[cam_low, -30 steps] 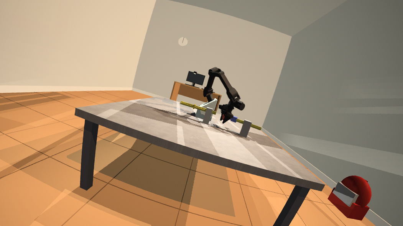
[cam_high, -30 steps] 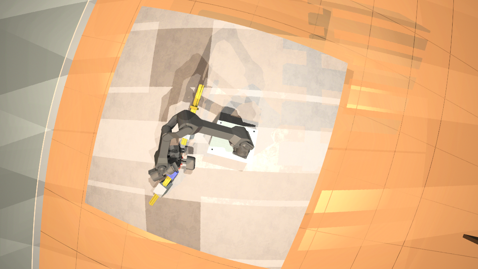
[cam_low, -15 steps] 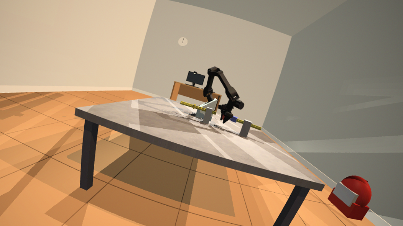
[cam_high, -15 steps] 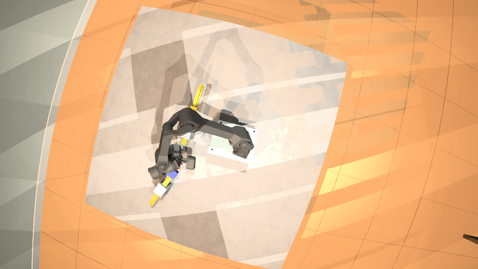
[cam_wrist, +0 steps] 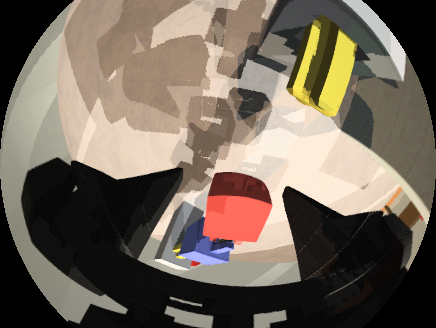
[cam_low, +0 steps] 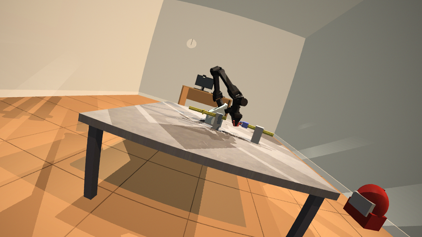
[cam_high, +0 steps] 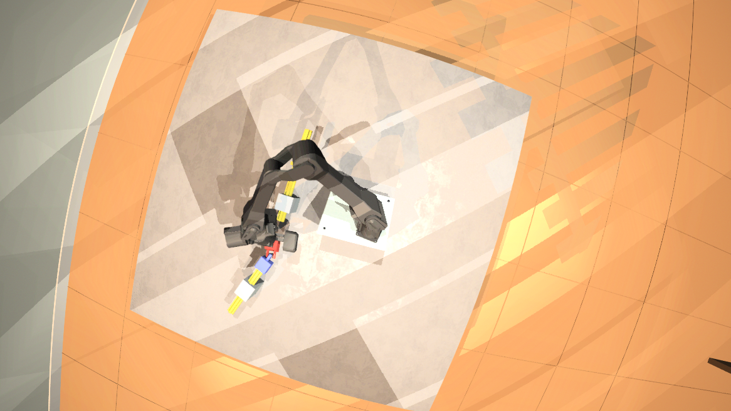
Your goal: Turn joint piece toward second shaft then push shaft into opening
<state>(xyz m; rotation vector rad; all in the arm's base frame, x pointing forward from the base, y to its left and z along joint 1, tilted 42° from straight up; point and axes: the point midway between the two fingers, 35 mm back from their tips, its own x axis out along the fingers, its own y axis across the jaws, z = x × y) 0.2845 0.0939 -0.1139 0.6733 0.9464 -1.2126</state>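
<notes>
The red square joint piece (cam_high: pixel 272 247) (cam_low: pixel 235 123) (cam_wrist: pixel 238 217) is hinged to a blue fork (cam_high: pixel 263 264) (cam_low: pixel 245 124) (cam_wrist: pixel 197 247) on the first yellow shaft (cam_high: pixel 254 277) (cam_low: pixel 267 132), fixed in its block (cam_high: pixel 244 290) (cam_low: pixel 256 135). The second yellow shaft (cam_high: pixel 290 188) (cam_low: pixel 195 108) (cam_wrist: pixel 325 65) lies in the other block (cam_high: pixel 287 203) (cam_low: pixel 218 118); its near end stands apart from the red piece. My gripper (cam_wrist: pixel 235 183) is open around the red piece, with gaps on both sides in the wrist view. Whether the opening points exactly along the second shaft I cannot tell.
My arm (cam_high: pixel 332 178) (cam_low: pixel 229 81) arches over the second shaft from its white base plate (cam_high: pixel 352 240). The table (cam_high: pixel 409 286) (cam_low: pixel 204 150) carries both blocks. A desk with a monitor (cam_low: pixel 204 82) stands behind.
</notes>
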